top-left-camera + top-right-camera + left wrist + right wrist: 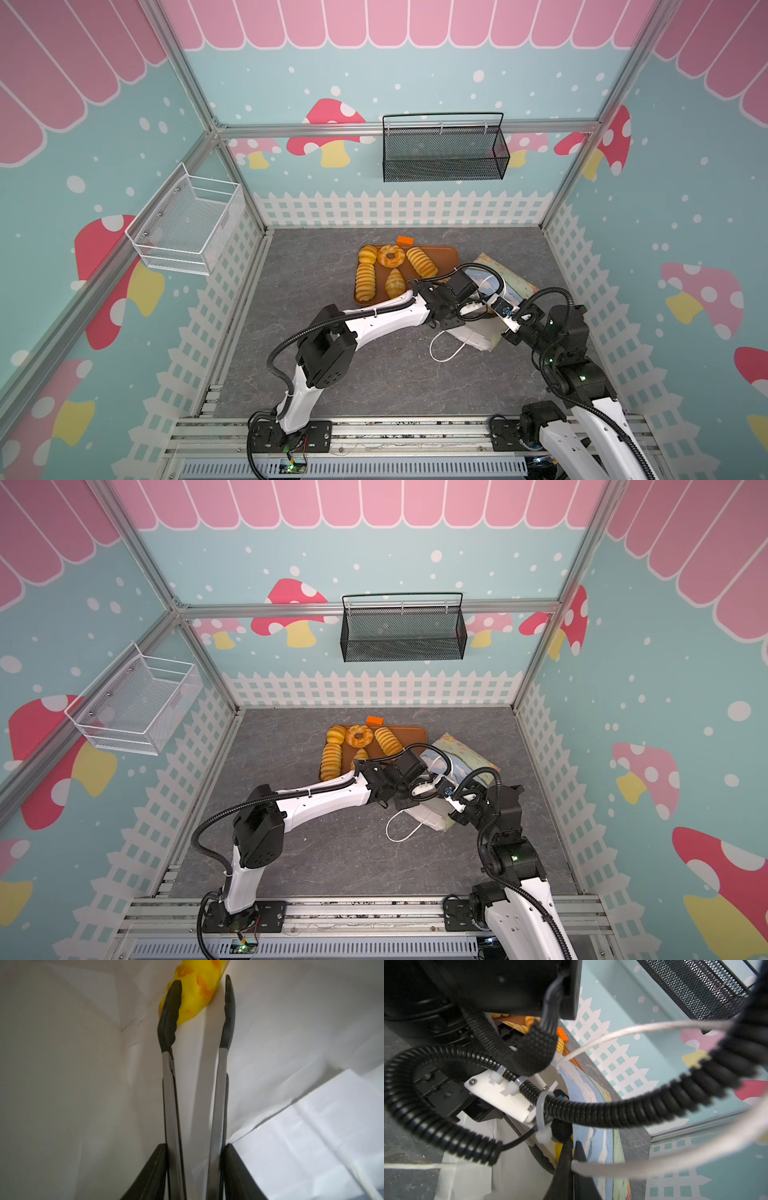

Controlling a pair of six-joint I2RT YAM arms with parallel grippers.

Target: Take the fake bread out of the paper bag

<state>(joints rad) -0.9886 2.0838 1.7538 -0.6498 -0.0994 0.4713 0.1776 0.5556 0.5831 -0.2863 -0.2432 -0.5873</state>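
The paper bag (517, 286) lies on its side at the right of the table, mouth toward the arms. My left gripper (195, 1147) is shut on metal tongs (169, 1095) that reach deep into the bag's white inside (62, 1064). Their black tips stand apart on either side of one yellow piece of fake bread (195, 991); one tip touches it. My right gripper (573, 1159) is shut on the bag's rim where a cord handle (633, 1032) comes out. In both top views the grippers (469, 309) (442, 789) meet at the bag's mouth. Several pieces of fake bread (390, 255) lie on the tray (446, 253).
A small orange block (405, 240) sits behind the tray. The bag's other cord handle (444, 353) loops onto the grey tabletop. A black mesh basket (444, 153) hangs on the back wall and a white wire basket (187, 224) on the left wall.
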